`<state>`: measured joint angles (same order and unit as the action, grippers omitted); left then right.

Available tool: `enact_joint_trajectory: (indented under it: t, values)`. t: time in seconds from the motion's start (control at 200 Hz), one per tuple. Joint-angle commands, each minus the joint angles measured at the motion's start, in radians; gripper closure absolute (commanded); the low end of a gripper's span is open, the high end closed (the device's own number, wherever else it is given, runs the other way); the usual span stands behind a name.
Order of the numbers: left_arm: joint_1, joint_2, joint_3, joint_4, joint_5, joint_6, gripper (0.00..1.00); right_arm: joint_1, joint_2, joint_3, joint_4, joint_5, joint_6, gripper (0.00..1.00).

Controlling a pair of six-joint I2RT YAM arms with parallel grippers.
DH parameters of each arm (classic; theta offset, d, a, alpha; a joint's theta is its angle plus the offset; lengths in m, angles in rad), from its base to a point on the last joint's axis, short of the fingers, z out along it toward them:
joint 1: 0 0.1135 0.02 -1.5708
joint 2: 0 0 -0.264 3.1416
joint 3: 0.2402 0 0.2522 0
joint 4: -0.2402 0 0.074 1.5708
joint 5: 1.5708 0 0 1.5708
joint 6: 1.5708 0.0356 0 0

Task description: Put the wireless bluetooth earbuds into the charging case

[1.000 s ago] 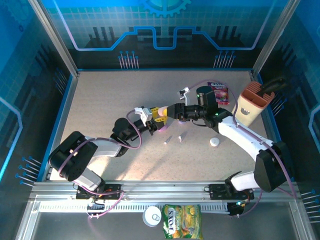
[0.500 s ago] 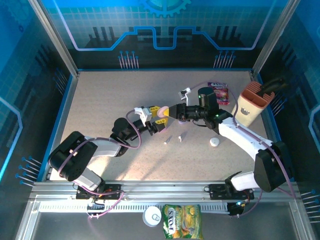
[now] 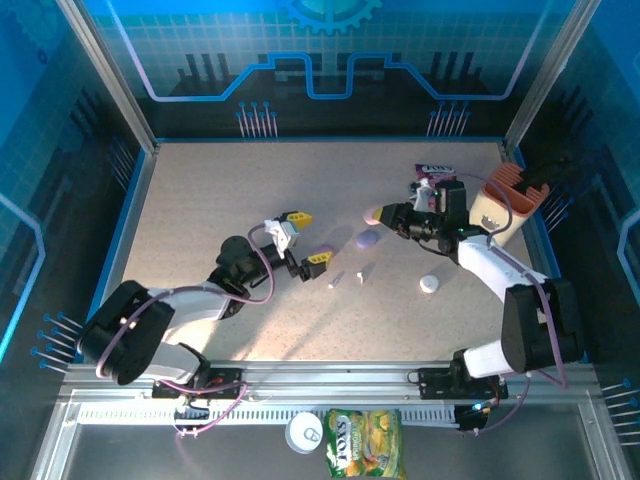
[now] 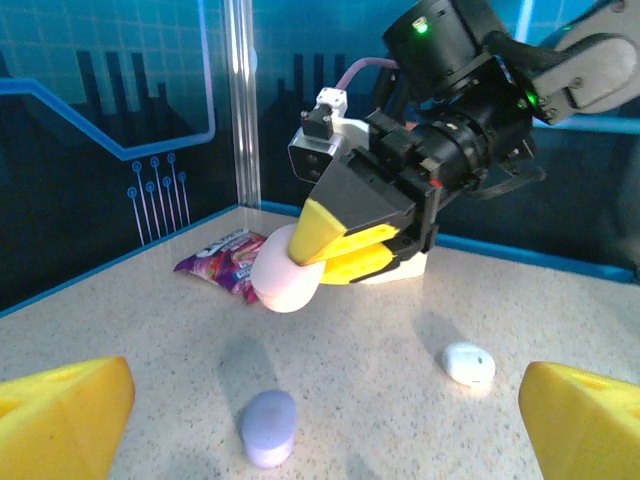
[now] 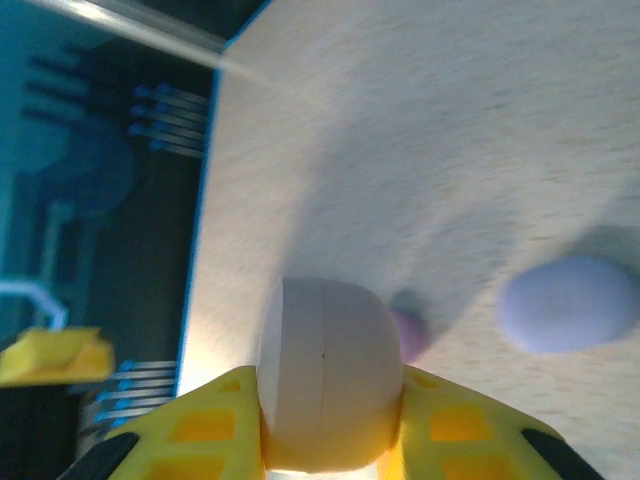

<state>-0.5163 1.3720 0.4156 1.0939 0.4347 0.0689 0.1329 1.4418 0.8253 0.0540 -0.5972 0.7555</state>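
Nearest, outside the rail in the top view, a round tin (image 3: 303,432) lies beside a green and yellow snack bag (image 3: 362,441). Past the arm bases, on the speckled tabletop (image 3: 200,190), the wireless bluetooth earbuds (image 3: 337,279) lie loose as two tiny pale pieces close together, in no case. They sit just right of the left pincer and well left of a white pebble case (image 3: 429,284).

The left pincer (image 3: 308,237) hovers high over the middle of the tabletop with its yellow fingers (image 4: 60,410) spread wide apart and nothing between them.

A little farther and to the right, a lilac case (image 3: 367,239) rests closed on the tabletop. It lies between the two pincers and touches neither.

Just beyond it, the right pincer (image 3: 380,212) is clamped on a pale pink case (image 4: 283,283), a yellow finger (image 5: 200,430) pressed to each side. The case is lifted clear of the surface, above and beyond the lilac one. In the right wrist view a small pink blur shows just behind the held case; I cannot tell what it is.

Farther back on the right lies a purple snack packet (image 3: 435,176). Beside it, at the right edge, stands a tan holder (image 3: 500,210) with dark items sticking out of its top.
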Motion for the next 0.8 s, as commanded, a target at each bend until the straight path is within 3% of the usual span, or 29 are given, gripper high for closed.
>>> enact_joint_trajectory:
  t: [0.0, 0.28, 0.4, 0.615, 0.795]
  values:
    - [-0.004, -0.063, -0.01, -0.215, 0.023, 0.092, 0.01, -0.029, 0.042, -0.014, -0.043, 0.087, -0.092, 0.84]
    - [-0.018, -0.089, -0.013, -0.301, 0.018, 0.125, 0.01, -0.03, 0.203, -0.018, 0.01, 0.18, -0.109, 0.83]
    - [-0.019, -0.077, 0.0, -0.305, 0.022, 0.114, 0.01, -0.018, 0.242, -0.005, -0.019, 0.231, -0.141, 0.78]
    - [-0.019, -0.066, 0.03, -0.344, 0.008, 0.075, 0.01, 0.048, 0.148, 0.017, -0.176, 0.413, -0.282, 0.44]
    - [-0.019, -0.053, 0.048, -0.358, -0.004, 0.062, 0.01, 0.111, 0.01, 0.004, -0.312, 0.558, -0.349, 0.26]
